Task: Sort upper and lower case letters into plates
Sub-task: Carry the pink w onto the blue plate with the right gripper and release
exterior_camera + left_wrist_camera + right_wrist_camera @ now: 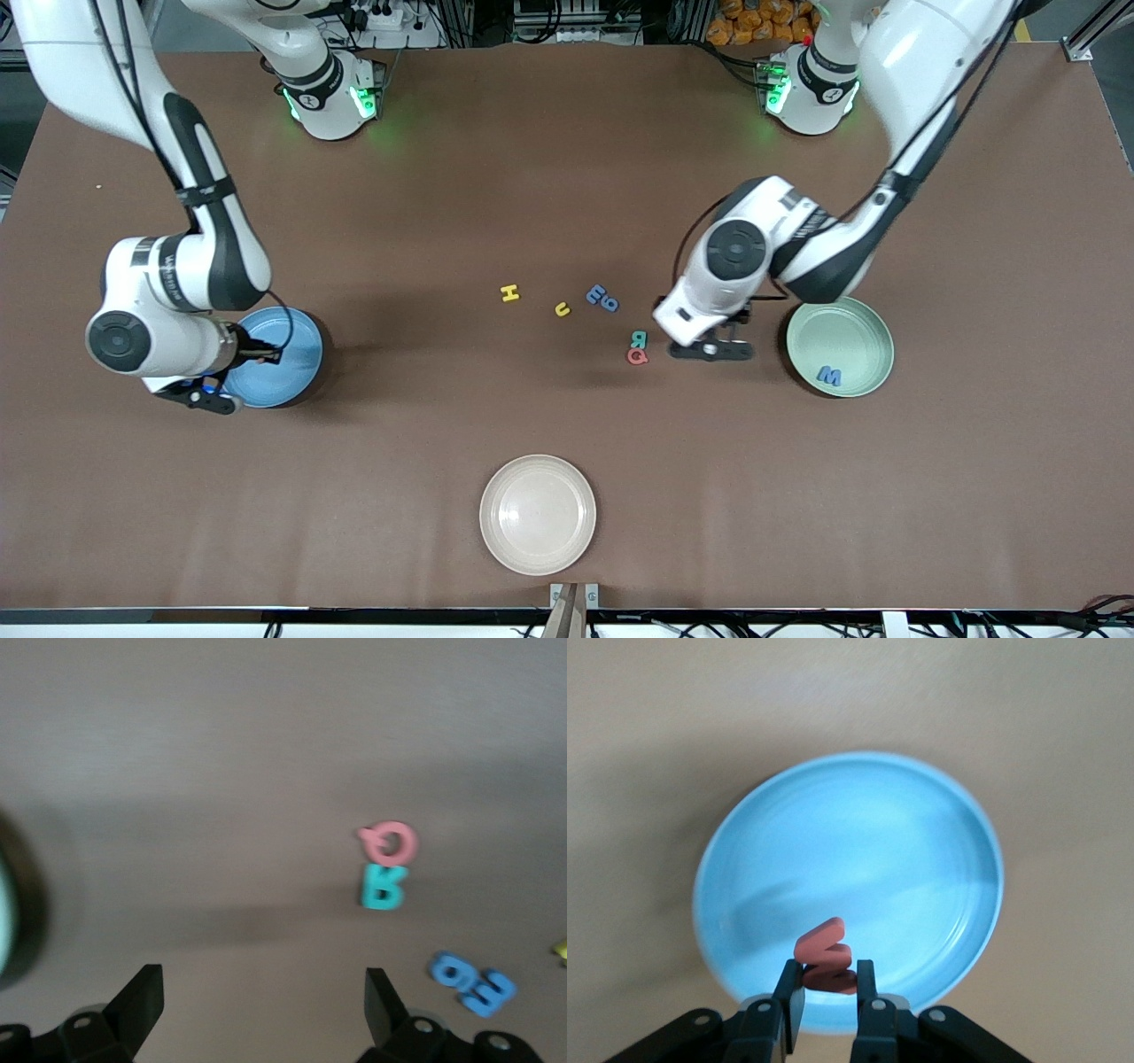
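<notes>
While the right gripper (826, 992) pinches a red letter (825, 954) over the blue plate (292, 359), ready to drop it, the left gripper (264, 1001) hangs spread above the bench (567, 177) between the mint plate (864, 332), which holds a blue letter (829, 376), and the loose letters (637, 347).

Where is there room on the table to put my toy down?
Bare table lies between the beige plate and the letters, and between the blue plate and the yellow H. It is crowded between the letters and the green plate, where the open left tool hangs.
</notes>
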`<state>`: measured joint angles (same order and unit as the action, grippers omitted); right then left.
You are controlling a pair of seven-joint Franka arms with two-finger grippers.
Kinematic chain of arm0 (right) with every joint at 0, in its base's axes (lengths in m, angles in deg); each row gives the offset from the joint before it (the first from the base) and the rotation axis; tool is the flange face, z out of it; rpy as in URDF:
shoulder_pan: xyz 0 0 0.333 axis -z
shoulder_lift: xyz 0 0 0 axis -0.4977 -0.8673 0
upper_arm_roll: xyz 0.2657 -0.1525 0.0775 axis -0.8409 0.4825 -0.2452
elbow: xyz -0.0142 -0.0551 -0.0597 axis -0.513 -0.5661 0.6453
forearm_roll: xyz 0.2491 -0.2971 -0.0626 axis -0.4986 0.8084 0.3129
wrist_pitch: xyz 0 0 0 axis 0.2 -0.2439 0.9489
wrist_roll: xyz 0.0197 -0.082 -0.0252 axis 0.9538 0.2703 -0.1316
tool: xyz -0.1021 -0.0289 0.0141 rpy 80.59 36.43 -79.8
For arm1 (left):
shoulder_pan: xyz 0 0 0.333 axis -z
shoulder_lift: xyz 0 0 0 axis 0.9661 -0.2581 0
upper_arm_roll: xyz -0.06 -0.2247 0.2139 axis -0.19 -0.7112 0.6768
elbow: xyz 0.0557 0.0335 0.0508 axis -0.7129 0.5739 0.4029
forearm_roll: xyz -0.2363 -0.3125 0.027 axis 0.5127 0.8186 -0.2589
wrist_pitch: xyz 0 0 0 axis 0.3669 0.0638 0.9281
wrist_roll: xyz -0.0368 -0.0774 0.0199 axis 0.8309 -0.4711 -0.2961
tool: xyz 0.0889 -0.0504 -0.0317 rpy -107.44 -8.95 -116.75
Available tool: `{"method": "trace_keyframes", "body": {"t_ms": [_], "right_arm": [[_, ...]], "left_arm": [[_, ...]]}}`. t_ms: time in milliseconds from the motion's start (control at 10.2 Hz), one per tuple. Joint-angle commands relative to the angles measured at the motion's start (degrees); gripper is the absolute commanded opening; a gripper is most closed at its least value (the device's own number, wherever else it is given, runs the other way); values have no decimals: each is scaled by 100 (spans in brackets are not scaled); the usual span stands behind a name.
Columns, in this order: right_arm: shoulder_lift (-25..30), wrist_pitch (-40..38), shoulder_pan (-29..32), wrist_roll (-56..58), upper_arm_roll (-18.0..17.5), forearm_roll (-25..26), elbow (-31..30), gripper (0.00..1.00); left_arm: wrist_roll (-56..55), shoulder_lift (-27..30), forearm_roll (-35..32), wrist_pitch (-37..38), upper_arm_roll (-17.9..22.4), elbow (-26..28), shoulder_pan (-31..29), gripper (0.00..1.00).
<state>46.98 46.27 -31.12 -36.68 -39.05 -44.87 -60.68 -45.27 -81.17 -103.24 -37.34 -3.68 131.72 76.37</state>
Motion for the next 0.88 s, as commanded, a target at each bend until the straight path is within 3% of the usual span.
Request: {"method": "trace_keyframes", "body": {"t_ms": [0, 98, 195, 390, 781], "right_arm": [[-316, 464, 118, 86, -118, 210, -57, 7], [-316, 447, 101, 94, -118, 210, -66, 38], [-316, 412, 109, 121, -118, 210, -66, 99], [-255, 299, 66, 112, -127, 201, -66, 100], [167, -202, -40, -20, -363, 122, -57, 100]], "left_arm": [[-43, -367, -357, -163, 109, -317, 341, 94], [-43, -490, -602, -303, 110, -317, 411, 90], [-43, -630, -848, -470, 110, -317, 456, 89], [-113, -885, -921, -848, 127, -326, 508, 86], [-437, -1036, -860, -1033, 1084, -343, 1465, 81]]}}
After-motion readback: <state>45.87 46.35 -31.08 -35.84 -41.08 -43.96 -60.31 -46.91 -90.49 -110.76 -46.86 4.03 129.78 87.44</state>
